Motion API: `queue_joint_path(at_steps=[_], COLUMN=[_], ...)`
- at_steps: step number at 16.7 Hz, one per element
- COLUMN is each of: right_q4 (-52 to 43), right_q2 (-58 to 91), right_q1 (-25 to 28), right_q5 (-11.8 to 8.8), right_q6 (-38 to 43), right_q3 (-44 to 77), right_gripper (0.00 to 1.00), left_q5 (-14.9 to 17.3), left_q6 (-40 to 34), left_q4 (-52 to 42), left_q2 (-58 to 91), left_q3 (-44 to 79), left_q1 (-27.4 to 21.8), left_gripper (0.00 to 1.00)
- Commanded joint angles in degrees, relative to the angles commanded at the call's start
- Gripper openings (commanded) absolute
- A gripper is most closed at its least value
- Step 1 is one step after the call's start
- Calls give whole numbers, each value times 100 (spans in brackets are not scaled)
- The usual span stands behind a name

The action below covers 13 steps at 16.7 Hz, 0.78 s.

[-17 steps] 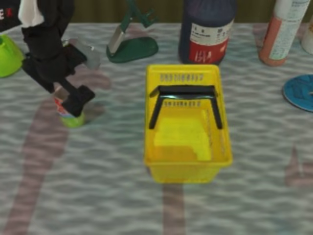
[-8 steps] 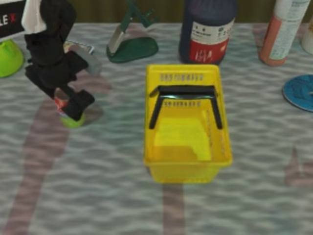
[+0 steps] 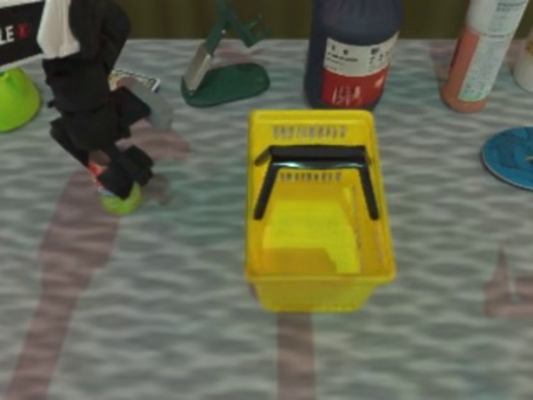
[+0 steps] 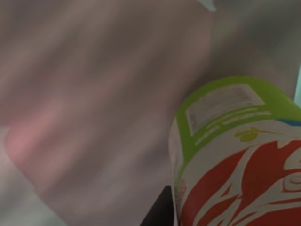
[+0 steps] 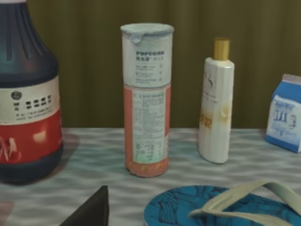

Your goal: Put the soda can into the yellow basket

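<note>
Soda can [image 3: 119, 197] in left claw's [image 3: 117, 177] grip — left of yellow basket [image 3: 317, 285].

Soda can [image 3: 119, 197] stands left of empty yellow basket [image 3: 319, 287].

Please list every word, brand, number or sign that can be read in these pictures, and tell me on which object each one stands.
"POPCORN": on the tall orange cylinder, upper white label.
"LE X": partly cut off, on the left arm's white plate.
Dark-blue bottle: label marks too blurred to read.
Soda can: small print unreadable.
White bottle and blue carton: unreadable.
</note>
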Motion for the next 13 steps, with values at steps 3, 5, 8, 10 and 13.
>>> queue_joint_path(at_steps=[3, 5, 8, 10, 13], right_q4=[0, 0, 0, 0, 0], right_q2=[0, 0, 0, 0, 0], right_q1=[0, 0, 0, 0, 0], right_q5=[0, 0, 0, 0, 0], right_q6=[0, 0, 0, 0, 0], right_q3=[0, 0, 0, 0, 0], right_gripper=[100, 100, 100, 100, 100], left_q5=[0, 0, 0, 0, 50], left_q6=[0, 0, 0, 0, -8], left_q4=[0, 0, 0, 0, 57], left_q2=[0, 0, 0, 0, -12], left_q3=[0, 0, 0, 0, -13], left_q1=[0, 0, 0, 0, -2], left_gripper=[0, 0, 0, 0, 0])
